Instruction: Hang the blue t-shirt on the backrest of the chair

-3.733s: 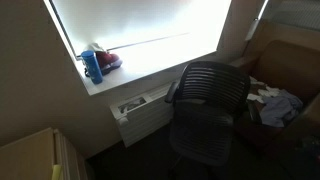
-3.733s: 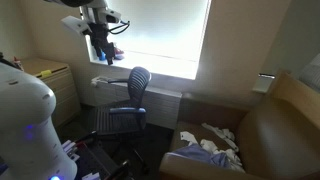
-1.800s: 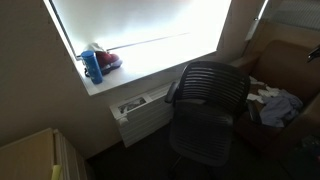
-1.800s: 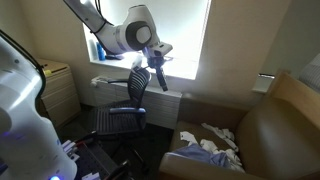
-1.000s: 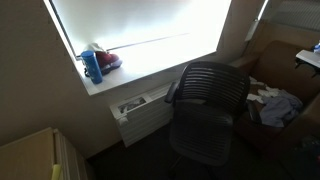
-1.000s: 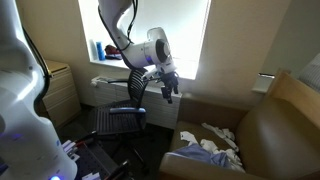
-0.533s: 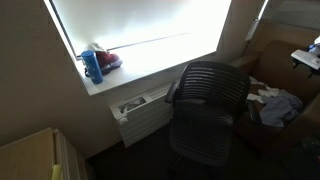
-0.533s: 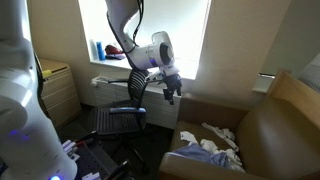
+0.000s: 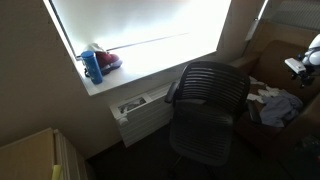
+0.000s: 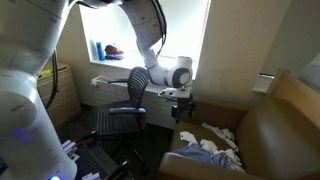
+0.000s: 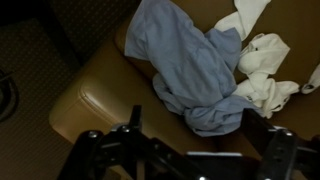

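The blue t-shirt (image 11: 185, 55) lies crumpled on the brown armchair seat (image 11: 95, 95), next to white cloths (image 11: 262, 62). It also shows in both exterior views (image 9: 275, 105) (image 10: 203, 150). The black mesh office chair (image 9: 210, 98) (image 10: 128, 100) stands by the window with a bare backrest. My gripper (image 10: 185, 110) hangs open and empty above the armchair's near edge, apart from the t-shirt. In the wrist view its two fingers (image 11: 195, 122) frame the t-shirt's lower edge. The whole gripper shows in an exterior view (image 9: 305, 60).
A blue bottle (image 9: 92, 66) and a red object stand on the windowsill. A white radiator (image 9: 140, 108) sits under the window behind the chair. A light wooden cabinet (image 9: 35, 155) (image 10: 50, 85) stands by the wall. The armchair's tall back (image 10: 285, 120) rises beyond the clothes.
My arm has swung from the window, past the office chair, toward the armchair and has come lower. The gripper stays empty. The t-shirt and the chair have not moved.
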Available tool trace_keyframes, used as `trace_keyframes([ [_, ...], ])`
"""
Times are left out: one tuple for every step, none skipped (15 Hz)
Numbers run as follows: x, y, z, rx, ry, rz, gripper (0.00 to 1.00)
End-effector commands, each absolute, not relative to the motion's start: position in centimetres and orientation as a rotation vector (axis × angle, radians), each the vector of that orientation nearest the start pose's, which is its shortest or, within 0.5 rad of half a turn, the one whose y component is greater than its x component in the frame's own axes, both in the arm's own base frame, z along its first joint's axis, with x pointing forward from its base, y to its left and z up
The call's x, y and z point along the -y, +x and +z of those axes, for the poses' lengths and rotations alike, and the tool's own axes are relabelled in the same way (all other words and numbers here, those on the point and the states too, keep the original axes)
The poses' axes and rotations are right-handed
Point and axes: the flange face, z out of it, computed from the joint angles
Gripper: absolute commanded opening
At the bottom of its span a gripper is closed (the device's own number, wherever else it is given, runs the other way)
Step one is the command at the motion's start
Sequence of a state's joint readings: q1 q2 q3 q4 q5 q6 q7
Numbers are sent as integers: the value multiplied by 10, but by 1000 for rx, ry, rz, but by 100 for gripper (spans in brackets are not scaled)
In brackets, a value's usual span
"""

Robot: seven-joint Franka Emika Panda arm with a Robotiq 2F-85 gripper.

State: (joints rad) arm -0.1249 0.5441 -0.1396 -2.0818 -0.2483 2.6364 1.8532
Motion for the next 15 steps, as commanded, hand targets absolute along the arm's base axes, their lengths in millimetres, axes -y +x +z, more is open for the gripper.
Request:
trace_keyframes([
  [166, 593, 123, -2813, -1750, -16, 100],
  [161, 577, 137, -2752, -1803, -115, 100],
  [163, 581, 128, -2766, -1795, -96, 100],
  [164, 581, 125, -2768, -1800, -103, 100],
  [163, 582, 126, -2768, -1804, -109, 100],
  [162, 582, 129, -2765, -1806, -115, 100],
  [163, 586, 128, -2756, -1753, -199, 100],
  [171, 597, 115, -2797, -1662, -233, 100],
  [179, 602, 102, -2835, -1577, -227, 100],
  [188, 603, 87, -2889, -1506, -206, 100],
  [196, 606, 74, -2926, -1444, -233, 100],
  [204, 609, 60, -2960, -1397, -230, 100],
  [212, 612, 42, -3008, -1342, -258, 100],
  [220, 615, 28, -3039, -1290, -312, 100],
  [227, 620, 12, -3067, -1246, -344, 100],
])
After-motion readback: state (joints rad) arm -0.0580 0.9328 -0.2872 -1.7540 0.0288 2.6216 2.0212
